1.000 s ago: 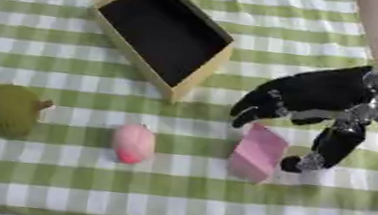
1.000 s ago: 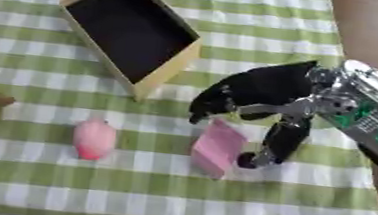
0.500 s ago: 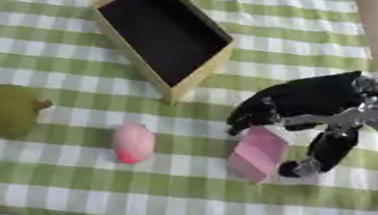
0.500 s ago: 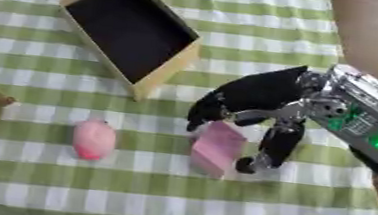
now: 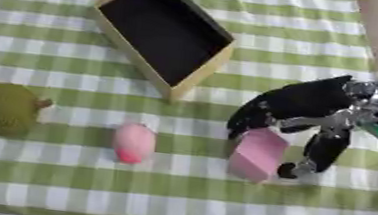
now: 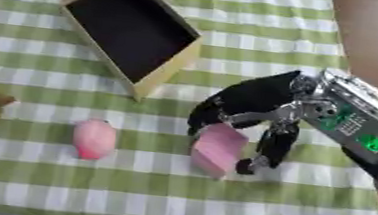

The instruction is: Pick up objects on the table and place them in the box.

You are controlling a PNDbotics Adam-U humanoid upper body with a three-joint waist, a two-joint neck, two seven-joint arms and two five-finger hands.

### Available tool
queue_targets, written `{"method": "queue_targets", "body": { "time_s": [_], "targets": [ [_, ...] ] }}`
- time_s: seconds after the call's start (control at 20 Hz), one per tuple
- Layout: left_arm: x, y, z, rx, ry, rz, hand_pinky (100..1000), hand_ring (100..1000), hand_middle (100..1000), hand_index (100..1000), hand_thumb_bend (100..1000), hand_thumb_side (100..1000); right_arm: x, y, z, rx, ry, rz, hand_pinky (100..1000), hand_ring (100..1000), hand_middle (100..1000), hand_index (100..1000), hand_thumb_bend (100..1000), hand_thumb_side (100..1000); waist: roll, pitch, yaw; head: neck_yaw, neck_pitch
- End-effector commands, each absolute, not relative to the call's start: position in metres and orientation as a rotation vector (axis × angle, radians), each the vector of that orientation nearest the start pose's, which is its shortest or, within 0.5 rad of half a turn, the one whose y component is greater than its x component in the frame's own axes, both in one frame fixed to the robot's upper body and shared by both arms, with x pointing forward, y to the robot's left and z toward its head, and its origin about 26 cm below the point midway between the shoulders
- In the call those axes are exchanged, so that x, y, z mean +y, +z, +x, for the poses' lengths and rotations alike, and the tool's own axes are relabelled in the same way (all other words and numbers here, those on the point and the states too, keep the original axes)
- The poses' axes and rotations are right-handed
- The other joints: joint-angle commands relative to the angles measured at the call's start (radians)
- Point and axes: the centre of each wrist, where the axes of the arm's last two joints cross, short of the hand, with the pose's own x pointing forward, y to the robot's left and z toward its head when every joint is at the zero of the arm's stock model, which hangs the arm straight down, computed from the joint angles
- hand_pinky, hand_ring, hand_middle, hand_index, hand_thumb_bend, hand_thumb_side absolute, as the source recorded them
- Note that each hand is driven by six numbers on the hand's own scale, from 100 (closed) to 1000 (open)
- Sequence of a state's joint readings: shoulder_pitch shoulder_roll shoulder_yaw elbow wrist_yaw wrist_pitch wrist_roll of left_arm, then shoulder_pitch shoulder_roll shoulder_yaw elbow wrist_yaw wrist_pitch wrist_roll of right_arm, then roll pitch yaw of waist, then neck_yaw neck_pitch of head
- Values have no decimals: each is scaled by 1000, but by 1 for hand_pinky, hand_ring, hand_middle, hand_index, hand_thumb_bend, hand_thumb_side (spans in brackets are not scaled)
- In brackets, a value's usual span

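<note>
Robot hand [image 5: 303,104], the right one, reaches in from the right side of the table [image 5: 37,164] and hangs over a pink block [image 5: 258,153]. Its black fingers [image 5: 248,118] curl down around the block's upper left end, while the thumb [image 5: 320,151] drops down along the block's right side, its tip close to the cloth just beside the block's lower right corner. So the block sits between fingers and thumb, under the palm. Whether the fingers actually press on it I cannot tell from where I stand; the hand is half closed around the block, and the block looks tilted, with its lower end on the cloth.

From largest to smallest, the other things lie like this. A green and white checked cloth covers the whole table. The box [image 5: 164,31], with pale wooden walls and a black inside, lies at an angle at the far middle of the table, well apart from the hand; its nearest corner points toward the near edge. An olive-green round fruit [image 5: 3,108] with a short stem sits near the left edge. A pink peach-like object [image 5: 133,142] lies between the green fruit and the pink block, nearer the block, apart from both. The robot's silver wrist [image 6: 349,119], with green lit spots, shows at the right.
</note>
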State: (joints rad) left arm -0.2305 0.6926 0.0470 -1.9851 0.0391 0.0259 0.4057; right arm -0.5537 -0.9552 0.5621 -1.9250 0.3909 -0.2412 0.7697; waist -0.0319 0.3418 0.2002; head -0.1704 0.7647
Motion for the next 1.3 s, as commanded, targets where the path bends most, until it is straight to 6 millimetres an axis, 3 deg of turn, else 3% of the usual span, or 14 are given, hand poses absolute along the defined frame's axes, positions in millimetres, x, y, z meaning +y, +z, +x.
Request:
{"method": "queue_targets", "body": {
  "time_s": [0.05, 0.35, 0.65, 1.0, 1.3],
  "targets": [
    [326, 236, 287, -2285, -216, 692, 807, 772, 766, 824, 607, 781, -246, 222, 308, 1720, -3113, 476, 928, 928, 827, 879, 356, 100, -8, -3, 2, -4, 5],
    [325, 236, 287, -2284, -217, 687, 806, 769, 763, 821, 600, 781, -247, 221, 308, 1792, -3092, 501, 903, 875, 704, 760, 331, 100, -8, -2, 3, -5, 5],
    [325, 236, 287, -2284, -212, 690, 806, 776, 760, 818, 596, 780, -246, 226, 303, 1904, -3049, 497, 887, 831, 578, 653, 248, 100, -8, -3, 4, -3, 5],
    [326, 237, 287, -2283, -213, 694, 806, 775, 758, 817, 593, 779, -245, 265, 297, 2069, -2826, 616, 887, 818, 593, 668, 208, 100, -9, -9, 0, 0, 5],
    [324, 237, 287, -2284, -220, 687, 806, 776, 757, 816, 588, 778, -233, 305, 298, 2170, -2651, 705, 881, 803, 601, 675, 193, 100, -12, -15, -1, -4, 5]
  ]
}}
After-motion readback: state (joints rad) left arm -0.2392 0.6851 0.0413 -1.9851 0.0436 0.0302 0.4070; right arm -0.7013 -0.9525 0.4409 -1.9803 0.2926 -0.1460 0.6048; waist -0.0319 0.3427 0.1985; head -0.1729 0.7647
